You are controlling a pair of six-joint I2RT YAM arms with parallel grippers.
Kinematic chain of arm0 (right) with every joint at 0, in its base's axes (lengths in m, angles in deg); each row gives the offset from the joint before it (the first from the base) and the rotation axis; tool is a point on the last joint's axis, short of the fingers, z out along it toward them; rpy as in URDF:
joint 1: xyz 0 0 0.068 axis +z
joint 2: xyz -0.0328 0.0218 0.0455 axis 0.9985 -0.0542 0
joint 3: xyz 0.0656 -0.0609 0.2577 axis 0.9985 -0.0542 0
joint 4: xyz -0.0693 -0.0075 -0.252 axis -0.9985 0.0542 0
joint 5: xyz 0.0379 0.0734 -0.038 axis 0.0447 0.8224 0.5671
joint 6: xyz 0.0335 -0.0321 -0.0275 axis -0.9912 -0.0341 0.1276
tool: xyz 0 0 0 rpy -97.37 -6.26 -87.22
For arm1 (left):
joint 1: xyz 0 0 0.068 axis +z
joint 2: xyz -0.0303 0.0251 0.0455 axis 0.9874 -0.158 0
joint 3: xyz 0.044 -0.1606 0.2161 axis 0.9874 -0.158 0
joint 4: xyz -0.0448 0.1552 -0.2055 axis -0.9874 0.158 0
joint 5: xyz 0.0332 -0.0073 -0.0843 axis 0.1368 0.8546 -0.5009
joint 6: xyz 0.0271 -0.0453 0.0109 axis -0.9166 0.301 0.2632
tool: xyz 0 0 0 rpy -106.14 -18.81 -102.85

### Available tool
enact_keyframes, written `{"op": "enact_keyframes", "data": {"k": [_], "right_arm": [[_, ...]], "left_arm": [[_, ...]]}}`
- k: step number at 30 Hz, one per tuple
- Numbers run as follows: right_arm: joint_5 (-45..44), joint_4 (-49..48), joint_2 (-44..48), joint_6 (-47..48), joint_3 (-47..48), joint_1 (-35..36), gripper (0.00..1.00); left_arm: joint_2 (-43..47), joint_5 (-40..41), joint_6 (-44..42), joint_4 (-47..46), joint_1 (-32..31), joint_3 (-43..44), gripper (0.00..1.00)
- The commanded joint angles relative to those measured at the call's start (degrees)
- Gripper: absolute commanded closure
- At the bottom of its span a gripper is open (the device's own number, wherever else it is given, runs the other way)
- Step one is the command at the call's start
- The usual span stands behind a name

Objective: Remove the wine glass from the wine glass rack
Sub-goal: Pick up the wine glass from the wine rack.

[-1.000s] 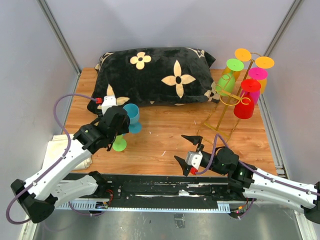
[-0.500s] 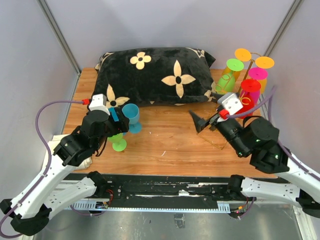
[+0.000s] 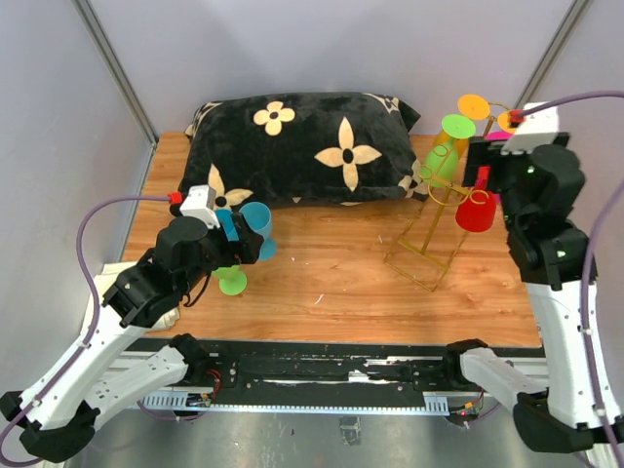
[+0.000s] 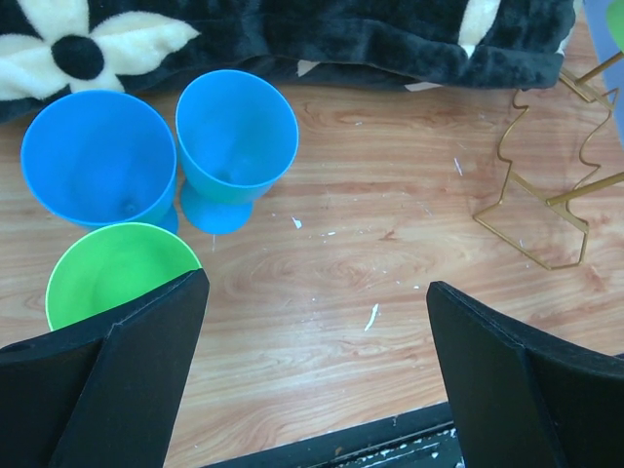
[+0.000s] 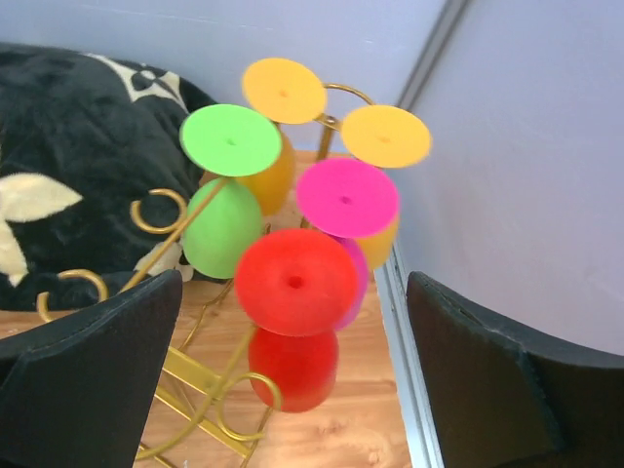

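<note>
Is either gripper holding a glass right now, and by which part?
Nothing is held. The left gripper is open above the standing green glass; the right gripper is open facing the hanging red glass.

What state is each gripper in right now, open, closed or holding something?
Left gripper: open, holding nothing.
Right gripper: open, holding nothing.

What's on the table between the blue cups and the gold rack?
Nothing, just bare wooden table with a few tiny white specks. The left wrist view shows it, with the blue cups on one side and the gold rack on the other.
</note>
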Motion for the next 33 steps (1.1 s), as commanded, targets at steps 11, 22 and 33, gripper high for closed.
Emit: {"op": "enact_keyframes", "data": {"k": [11,22,33], "right_arm": [[41.1,7.5,-3.0,-27.0,0.7,-37.0,0.04],[53.8,1.7,-4.9,-35.3,-2.9,-46.0,0.3],[56.4,2.0,-8.4,-36.7,-2.9,-46.0,0.5]], "left_arm": [[3.2,-2.8,-4.0,-0.9,-0.3,-2.3,0.0],[7.8,-4.3,-6.1,-5.4,-0.3,-5.7,0.0],[11.1,-4.4,-8.8,-11.1,-0.3,-10.9,0.0]]}}
